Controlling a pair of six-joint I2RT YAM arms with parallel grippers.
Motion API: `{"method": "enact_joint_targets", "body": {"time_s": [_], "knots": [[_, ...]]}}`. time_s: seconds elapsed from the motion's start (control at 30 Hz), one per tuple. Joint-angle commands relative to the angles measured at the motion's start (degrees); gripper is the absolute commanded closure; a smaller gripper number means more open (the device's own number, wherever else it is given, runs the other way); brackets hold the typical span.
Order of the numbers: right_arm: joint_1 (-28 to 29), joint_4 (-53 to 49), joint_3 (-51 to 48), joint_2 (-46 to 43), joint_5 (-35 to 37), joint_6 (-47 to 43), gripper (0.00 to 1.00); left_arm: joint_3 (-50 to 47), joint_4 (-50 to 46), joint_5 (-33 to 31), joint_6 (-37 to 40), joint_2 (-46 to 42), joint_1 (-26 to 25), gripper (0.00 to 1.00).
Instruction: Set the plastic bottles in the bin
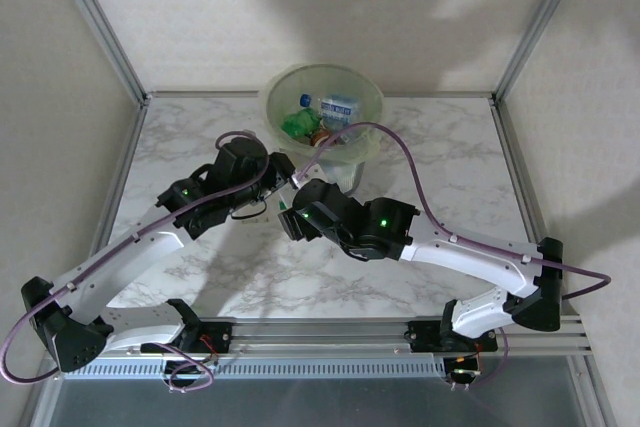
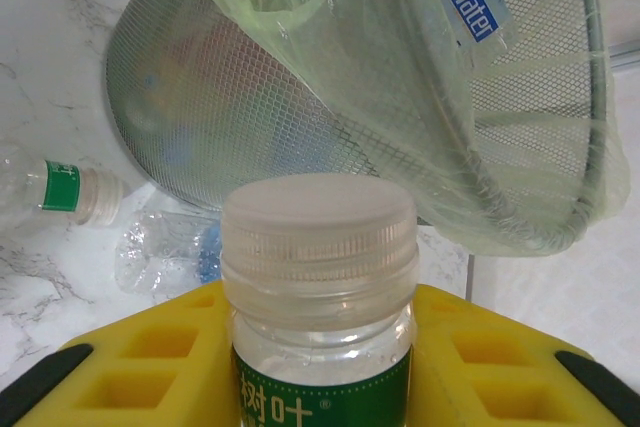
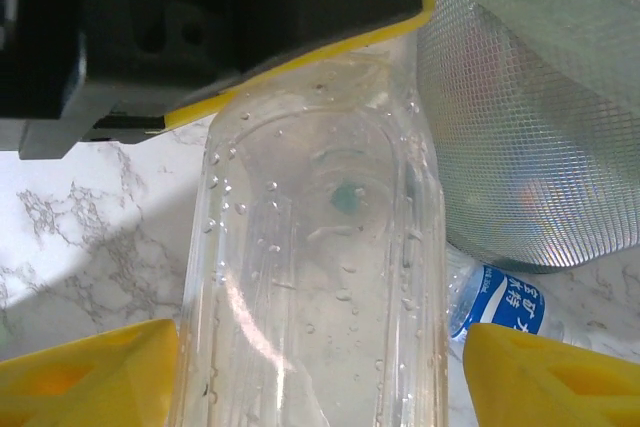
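L pincer clenched on clear bottle: ribbed white cap, green label, upright btwn yellow pads. R pincer straddles same bottle's droplet-beaded body, jaws apart, slight gap one side. Crushed bottles on marble bench at bin's foot. Bin: fine mesh wall, pale-green film liner, tapered, more bottles inside.

Grey-veined white marble table; pale-green bin; green-labelled, white-capped clear bottle.
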Motion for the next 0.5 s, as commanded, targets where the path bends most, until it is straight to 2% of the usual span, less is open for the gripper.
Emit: {"method": "enact_joint_targets", "body": {"time_s": [0.0,0.3,0.37,0.4,0.47], "knots": [[0.64,0.75,0.42,0.57,0.9,0.47,0.27,-0.18,0.79,0.94,0.04,-1.61,0.64,0.81],[0.65,4.9,-2.76,-1.27,0.2,1.17,0.41,-1.59,3.21,2.54,-0.73,-1.91,0.96,0.8],[0.59,5.77,-3.43,-2.01,-0.14,1.14,0.43,-1.66,4.25,3.0,-0.73,-1.83,1.0,0.72],[0.62,6.17,-3.78,-2.42,-0.32,1.15,0.43,-1.74,4.79,3.22,-0.81,-1.86,1.09,0.64],[0.38,7.2,-4.5,-3.83,-0.42,1.29,0.44,-1.63,6.01,3.51,-0.94,-1.99,1.47,0.41]]}}
